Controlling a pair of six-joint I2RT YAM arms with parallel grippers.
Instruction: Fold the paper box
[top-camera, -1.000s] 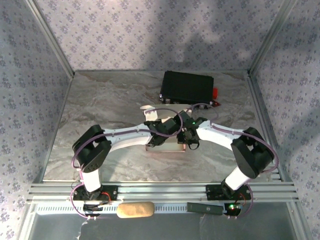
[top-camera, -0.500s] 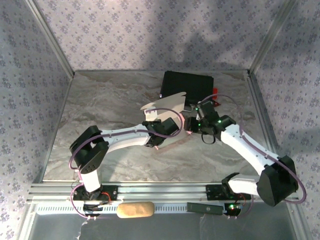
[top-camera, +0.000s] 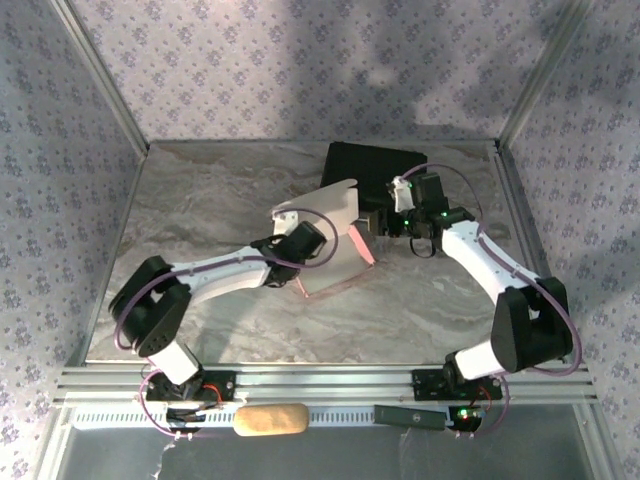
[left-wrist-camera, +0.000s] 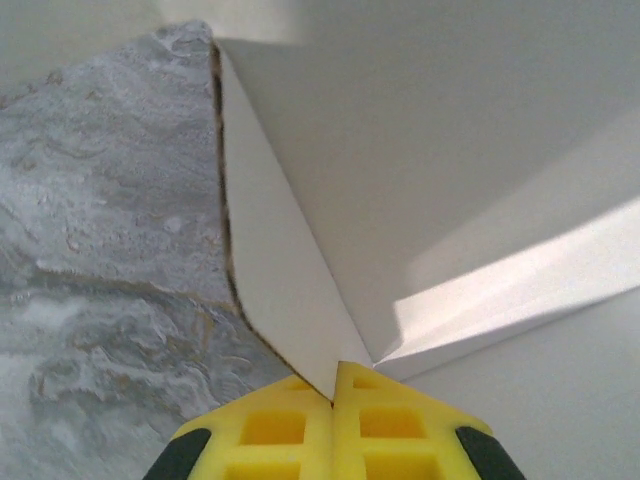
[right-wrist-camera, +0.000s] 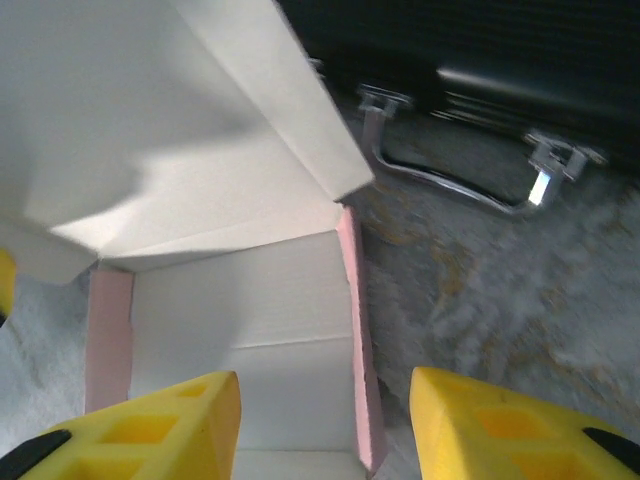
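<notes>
At the middle of the marble-patterned table (top-camera: 200, 210), the paper box (top-camera: 325, 205) stands half raised, just in front of the black case (top-camera: 375, 172). Seen from above, its long axis runs from the near side toward the far side. A pink panel lies low on the table at the near end. A pale flap is lifted at the far end and tilts toward the case, with its whitish face turned up and to the right. The left gripper (top-camera: 300, 240) meets the box at its left side. The left wrist view makes the grip plain: the yellow jaws of the left gripper (left-wrist-camera: 333, 395) are pressed together on a folded corner of the pale card, where two creases meet. The right gripper (top-camera: 380, 222) hangs beside the box's right edge, between the box and the case. From the right wrist, the fingers of the right gripper (right-wrist-camera: 325, 400) stand well apart and hold nothing. The box's white interior and its pink rim lie below the gap. This view also resolves the case's metal handle (right-wrist-camera: 450, 190), lying on the table.
</notes>
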